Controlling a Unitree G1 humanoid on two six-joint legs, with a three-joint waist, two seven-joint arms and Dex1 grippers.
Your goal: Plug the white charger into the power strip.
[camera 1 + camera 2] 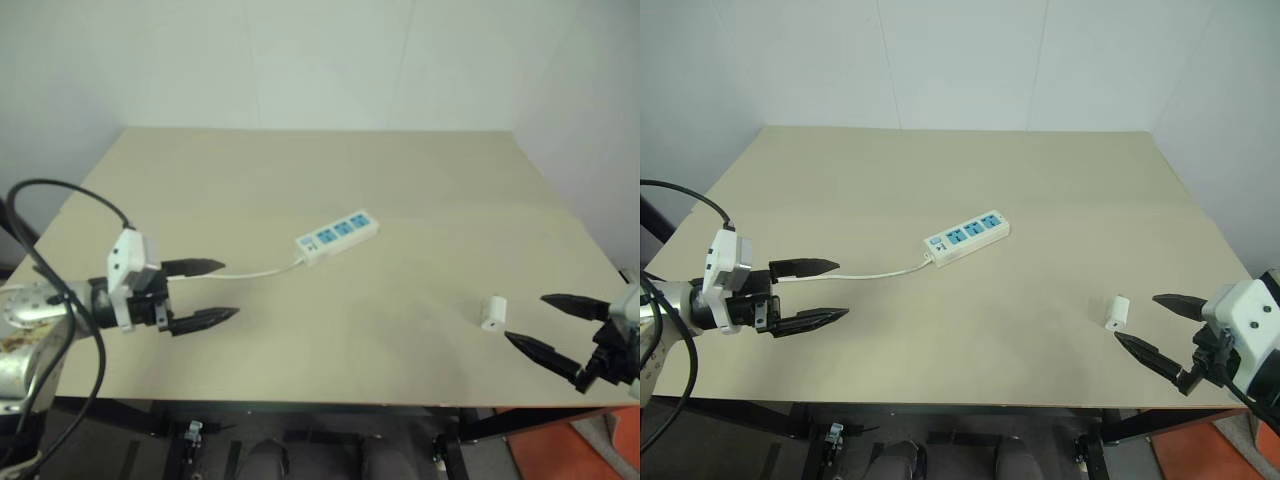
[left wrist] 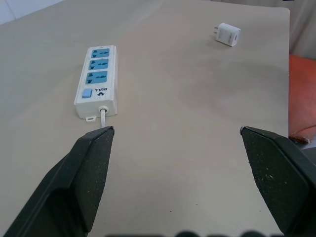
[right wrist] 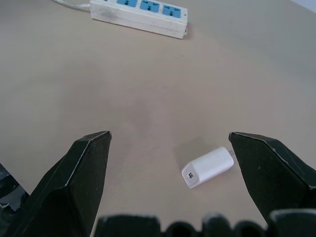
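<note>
A: How do the jaws stand?

B: Both pairs are spread wide with nothing between them. The left gripper point(image 1: 215, 291) hangs over the near left part of the table point(image 1: 300, 180), its black fingers point(image 2: 91, 168) aimed toward the middle. The right gripper point(image 1: 540, 322) sits at the near right edge, fingers aimed inward as well.

A: Where is the white charger?

B: The white charger point(image 1: 493, 313) lies on its side on the tabletop, just beside the right gripper's tips but apart from them. In the right wrist view it rests close to one finger, and the left wrist view shows its prongs sticking out sideways.

A: And the power strip?

B: The power strip point(image 1: 337, 236) lies flat near the table's middle, set at a slant, three blue socket faces up. It is well apart from the charger. Its thin white cord point(image 1: 255, 272) runs from the switch end toward the left gripper, passing near the upper finger.
</note>
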